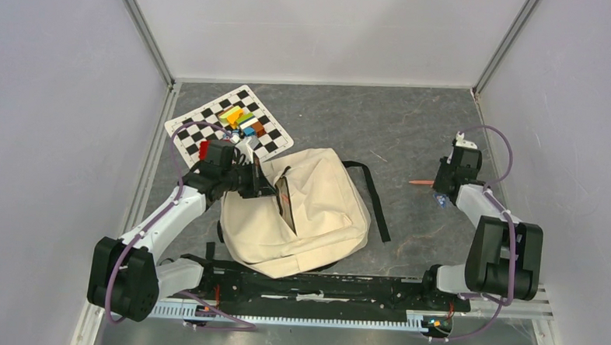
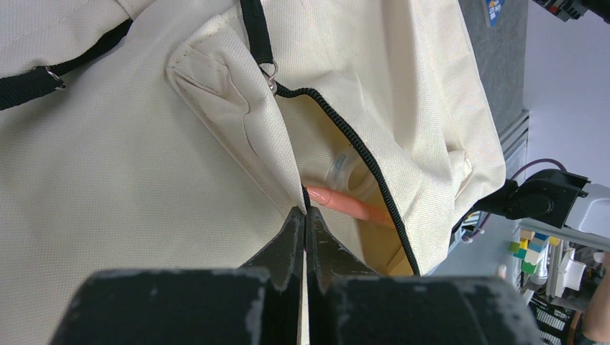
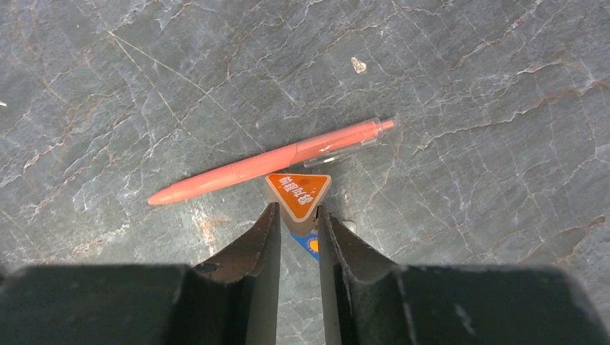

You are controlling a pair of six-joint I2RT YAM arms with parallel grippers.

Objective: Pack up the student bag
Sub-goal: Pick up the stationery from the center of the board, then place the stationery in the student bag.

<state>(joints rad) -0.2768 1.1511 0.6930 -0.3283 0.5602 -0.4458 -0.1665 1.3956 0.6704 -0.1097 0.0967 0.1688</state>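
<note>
Your left gripper (image 2: 305, 217) was pinched shut on the zipper edge of the cream canvas student bag (image 2: 144, 151), which lay directly ahead of it. Your right gripper (image 3: 297, 215) clamped a small orange triangular block (image 3: 297, 191). A salmon plastic pen (image 3: 244, 169) lay just beyond its fingertips on the grey stone-patterned table (image 3: 467, 93).

Open table (image 1: 398, 122) right of the student bag (image 1: 324, 212) — its black strap (image 1: 375, 203) lies across; bag mouth (image 2: 324, 154) narrow, pen (image 2: 345, 205) lodged inside.
</note>
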